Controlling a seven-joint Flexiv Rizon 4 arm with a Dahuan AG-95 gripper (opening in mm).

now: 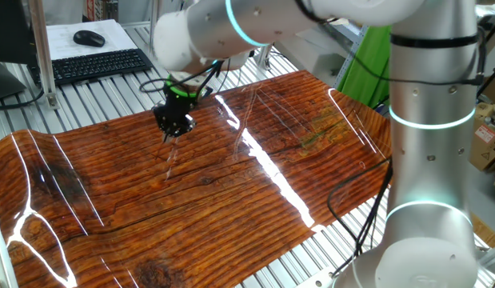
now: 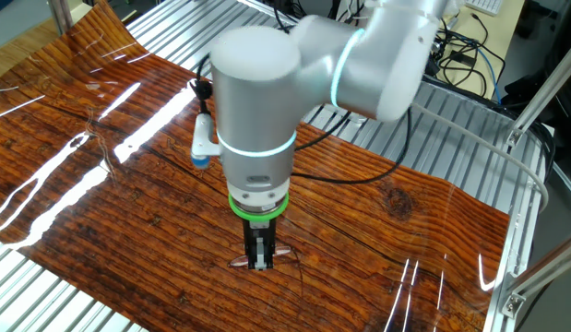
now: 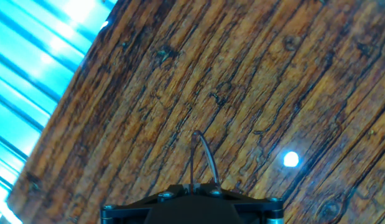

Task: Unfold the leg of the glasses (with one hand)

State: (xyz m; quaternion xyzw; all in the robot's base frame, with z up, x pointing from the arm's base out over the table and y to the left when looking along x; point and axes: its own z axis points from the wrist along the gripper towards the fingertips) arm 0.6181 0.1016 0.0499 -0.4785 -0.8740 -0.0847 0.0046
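My gripper (image 1: 173, 132) points straight down over the wood-grain mat (image 1: 231, 208), left of its middle. In the other fixed view the fingers (image 2: 259, 258) are pressed together just above the mat. The clear lenses of the glasses (image 2: 281, 250) stick out on both sides of them. In the first fixed view the glasses (image 1: 170, 158) show only as faint thin lines under the fingertips. In the hand view a thin dark curved wire (image 3: 204, 152) of the glasses rises from between the closed fingers (image 3: 191, 185). I cannot tell whether it is the leg.
A keyboard (image 1: 95, 66) and mouse (image 1: 89, 38) lie at the back left on the slatted metal table (image 1: 111, 100). A black cable (image 1: 355, 196) crosses the mat's right edge by the arm base. Bright glare streaks run across the mat.
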